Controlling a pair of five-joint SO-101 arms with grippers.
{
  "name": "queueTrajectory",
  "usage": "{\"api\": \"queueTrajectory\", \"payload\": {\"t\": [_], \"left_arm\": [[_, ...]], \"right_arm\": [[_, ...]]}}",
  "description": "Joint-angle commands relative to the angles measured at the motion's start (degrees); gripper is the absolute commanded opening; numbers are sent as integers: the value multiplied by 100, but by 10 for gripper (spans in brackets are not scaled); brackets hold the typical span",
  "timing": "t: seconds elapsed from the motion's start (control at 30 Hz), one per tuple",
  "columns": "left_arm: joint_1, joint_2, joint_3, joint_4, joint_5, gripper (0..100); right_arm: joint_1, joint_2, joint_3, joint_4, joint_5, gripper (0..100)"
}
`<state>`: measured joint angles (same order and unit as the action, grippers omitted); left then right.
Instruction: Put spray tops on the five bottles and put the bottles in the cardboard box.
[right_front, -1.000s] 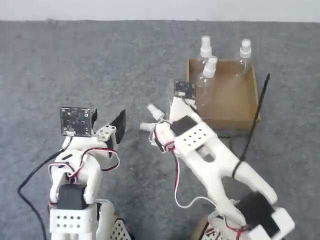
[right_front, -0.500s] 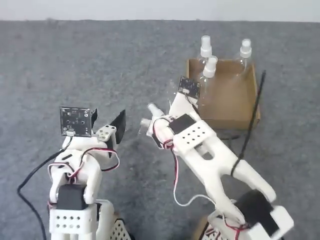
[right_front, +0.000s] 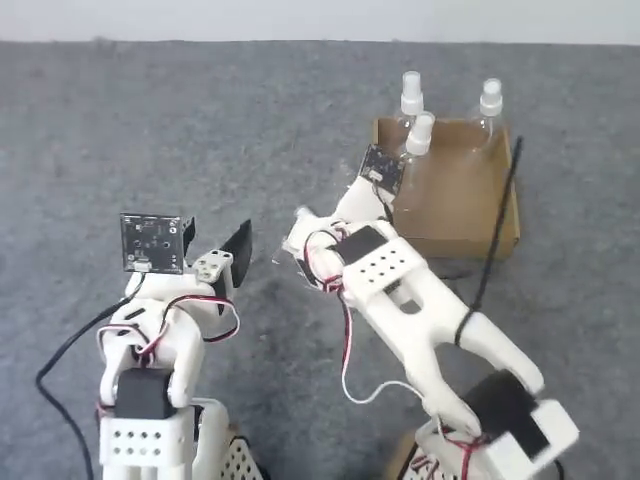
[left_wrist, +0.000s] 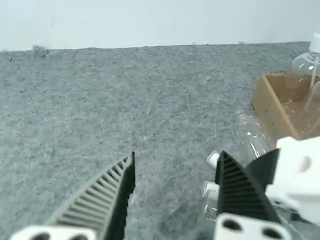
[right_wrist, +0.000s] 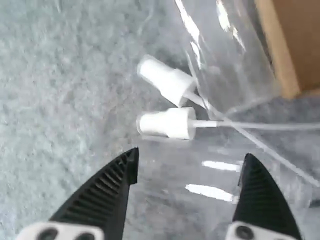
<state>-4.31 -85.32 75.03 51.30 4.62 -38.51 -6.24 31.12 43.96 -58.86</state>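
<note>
Likely the capping step: the right gripper (right_wrist: 190, 160), jaws spread, straddles an uncapped spray bottle (right_wrist: 220, 150) lying beside the cardboard box (right_front: 450, 240), so next it should clamp and lift.

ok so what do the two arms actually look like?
The left arm and right arm match: white printed shells, perforated plates, black servos. The left gripper and right gripper have black ribbed triangular fingers. A dark bare camera board sits at each wrist. Thin red, white and black wires loop along joints; a thicker black cable trails off each arm.
</note>
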Motion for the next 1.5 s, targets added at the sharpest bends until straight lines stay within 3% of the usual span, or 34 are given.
{"api": "queueTrajectory", "payload": {"t": [0.0,0.3,0.53,0.73,0.83,0.97,1.13,1.27,1.47], "left_arm": [[-18,-53,-303,-35,18,236],[-18,-53,-303,-35,18,236],[105,-53,-303,9,9,236],[246,-9,-321,114,-62,235],[255,510,-523,132,-343,234],[255,2013,-1174,404,-695,232],[255,3807,-1367,88,-1204,231],[264,4879,-1376,-308,-1371,231],[1029,5741,-1385,-466,-1407,231]], "right_arm": [[4,145,-167,-101,-79,260],[189,110,-176,734,0,259],[637,-48,-176,1569,1160,260],[831,-1209,-167,2615,1943,262],[1569,-1877,-149,3073,3059,263],[2800,-2747,281,3275,5644,259],[4391,-3495,835,3609,7051,190],[5525,-3547,862,4022,8255,221],[6422,-3292,870,4066,8993,231]]}}
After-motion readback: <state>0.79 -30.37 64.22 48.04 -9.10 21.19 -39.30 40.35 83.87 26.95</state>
